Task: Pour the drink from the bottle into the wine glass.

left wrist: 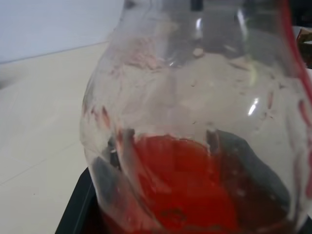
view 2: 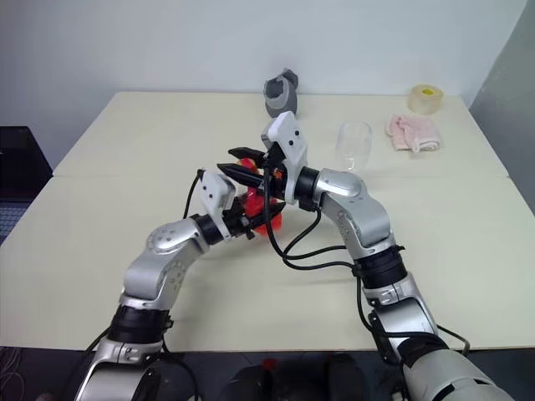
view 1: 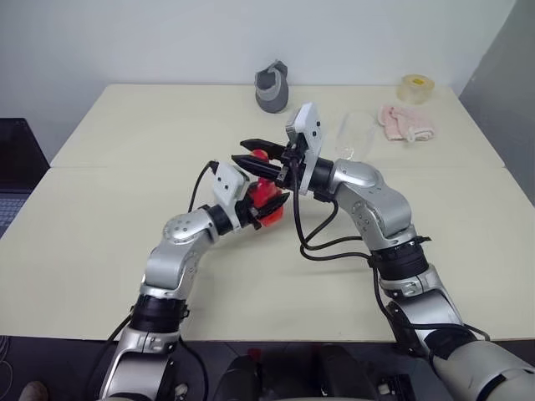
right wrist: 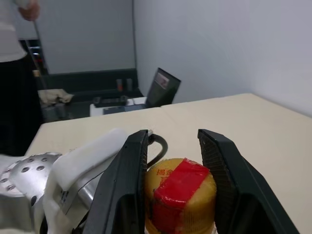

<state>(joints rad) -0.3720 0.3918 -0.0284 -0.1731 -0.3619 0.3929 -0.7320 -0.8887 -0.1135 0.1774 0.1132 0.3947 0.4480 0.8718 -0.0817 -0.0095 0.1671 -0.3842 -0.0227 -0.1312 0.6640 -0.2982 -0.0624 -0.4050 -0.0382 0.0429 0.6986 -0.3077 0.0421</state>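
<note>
Right wrist view: right gripper [right wrist: 174,185] jaws straddle the cap [right wrist: 181,195], a sliver of gap on one side. Left gripper [view 1: 266,207] pinches the bottle [view 1: 265,194] mid-table. Glass [view 2: 354,146] stands just beyond the right gripper.

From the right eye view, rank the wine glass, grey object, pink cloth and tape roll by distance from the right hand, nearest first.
1. Wine glass, just beyond the right hand, toward the robot's right.
2. Grey object, at the table's far edge, ahead.
3. Pink cloth, far right.
4. Tape roll, far right corner.
</note>
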